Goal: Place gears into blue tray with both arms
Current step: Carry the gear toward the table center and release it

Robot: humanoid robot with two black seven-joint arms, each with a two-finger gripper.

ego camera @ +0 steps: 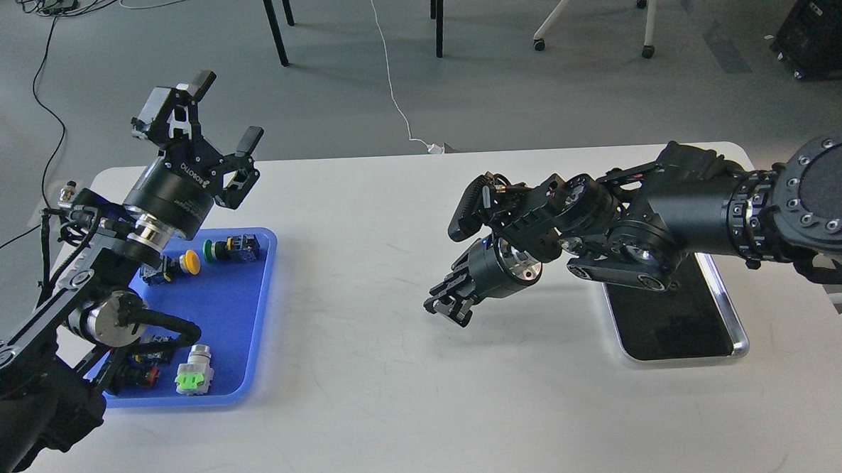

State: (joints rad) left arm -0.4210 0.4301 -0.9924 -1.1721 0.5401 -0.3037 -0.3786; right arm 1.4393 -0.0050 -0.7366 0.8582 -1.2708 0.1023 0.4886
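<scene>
While the left gripper (229, 106) is hanging wide open and empty above the blue tray (229, 302), the right gripper (447, 308) is hovering well right of it, fingers too dark to tell; can't spot gears.

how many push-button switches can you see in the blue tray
5: yellow and green at the blue tray's back; light-green one, a red and another in front. The left arm may hide more.
</scene>
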